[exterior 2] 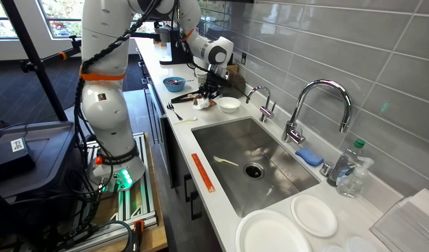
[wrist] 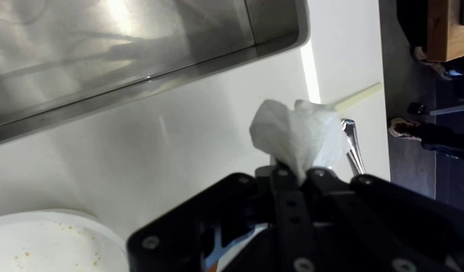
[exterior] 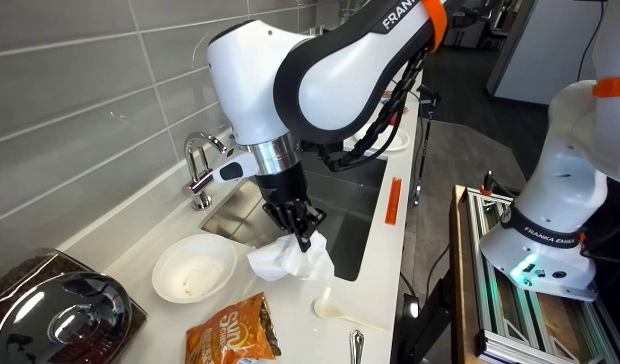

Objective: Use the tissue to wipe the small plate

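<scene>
In an exterior view, just below the centre of the frame: the hand (exterior: pixel 303 242) grasps the tissue (exterior: pixel 282 260), white and crumpled, its folds spreading under the fingertips near the sink (exterior: pixel 347 227). The small plate (exterior: pixel 203 265) stands apart from it on the desk (exterior: pixel 297 328), left of centre, with crumbs (exterior: pixel 187 291) inside.

In an exterior view, upper middle of the frame: the tissue (exterior 2: pixel 202 103) shows beneath the hand, the small plate (exterior 2: pixel 229 104) to its right; the crumbs are too small to make out at this scale.

In the wrist view, right of centre: the jaws are pressed together with the tissue pinched at their tips. The small plate enters at lower left, flecked with yellowish crumbs and well apart from the tissue.

Progress, by judgement: securing the tissue is done; wiping is either not begun or unfinished. Left to do: carry the tissue over to the small plate, lower it and sweep up the crumbs.
</scene>
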`<state>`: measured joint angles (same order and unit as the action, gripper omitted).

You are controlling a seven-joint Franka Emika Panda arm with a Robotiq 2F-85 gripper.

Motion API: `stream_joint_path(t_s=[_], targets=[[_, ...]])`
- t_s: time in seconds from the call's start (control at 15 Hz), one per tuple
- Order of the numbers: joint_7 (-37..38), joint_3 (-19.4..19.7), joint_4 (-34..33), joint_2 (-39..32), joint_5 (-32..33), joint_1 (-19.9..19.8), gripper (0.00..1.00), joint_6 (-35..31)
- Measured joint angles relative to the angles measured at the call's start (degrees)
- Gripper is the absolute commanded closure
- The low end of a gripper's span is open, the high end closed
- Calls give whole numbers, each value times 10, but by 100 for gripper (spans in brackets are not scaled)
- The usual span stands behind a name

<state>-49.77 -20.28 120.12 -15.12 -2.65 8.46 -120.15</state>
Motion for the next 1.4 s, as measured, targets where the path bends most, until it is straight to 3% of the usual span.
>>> stream_joint_path(t_s=[0.4, 1.4], targets=[[15, 21, -68, -22, 38, 22, 99, 6], [19, 42, -316, -218, 67, 57, 99, 6]])
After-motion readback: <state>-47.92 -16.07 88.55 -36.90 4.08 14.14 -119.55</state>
